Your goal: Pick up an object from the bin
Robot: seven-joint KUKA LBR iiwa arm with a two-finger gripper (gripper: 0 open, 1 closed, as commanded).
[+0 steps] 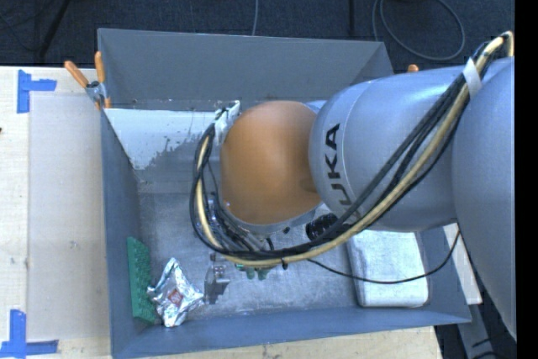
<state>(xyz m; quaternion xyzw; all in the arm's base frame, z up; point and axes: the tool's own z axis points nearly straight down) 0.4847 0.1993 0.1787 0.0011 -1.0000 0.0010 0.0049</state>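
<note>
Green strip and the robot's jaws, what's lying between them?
A crumpled silver wrapper, resting against the green strip and just left of the jaws, in the camera view.

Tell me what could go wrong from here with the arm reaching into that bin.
The gripper hangs right beside the crumpled foil wrapper, which touches the green flat piece. A grasp may catch only a loose fold and slip, or drag both things along. Both lie near the bin's left wall, so the gripper might strike it.
</note>
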